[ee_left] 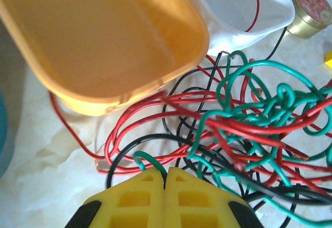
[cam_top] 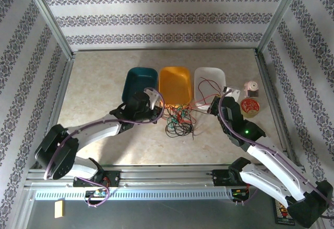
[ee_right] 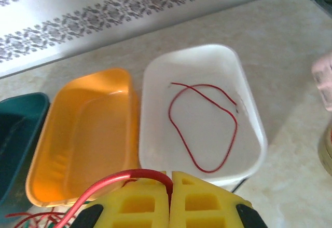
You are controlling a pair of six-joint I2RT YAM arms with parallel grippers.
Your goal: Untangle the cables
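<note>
Two robot arms work at a knot of thin red, green and black cables beside three trays.

From above, the cables [cam_top: 178, 118] lie tangled on the table [cam_top: 99, 88], just in front of the orange tray [cam_top: 175, 82]. The left gripper [cam_top: 155, 101] is at their left edge and the right gripper [cam_top: 227, 93] is by the white tray [cam_top: 210, 75]. In the left wrist view, the yellow jaws are pressed together, pinching a green cable [ee_left: 148, 159] at the tangle's near edge. In the right wrist view, the jaws pinch a red cable [ee_right: 132, 172] above the trays, and another red strand [ee_right: 234, 132] lies loose in the white tray. The step in hand looks like drawing single strands free. The next move likely calls for a slow pull away from the knot, watching for snags. A round reel [cam_top: 250, 106] has a red label, too small to read.
</note>
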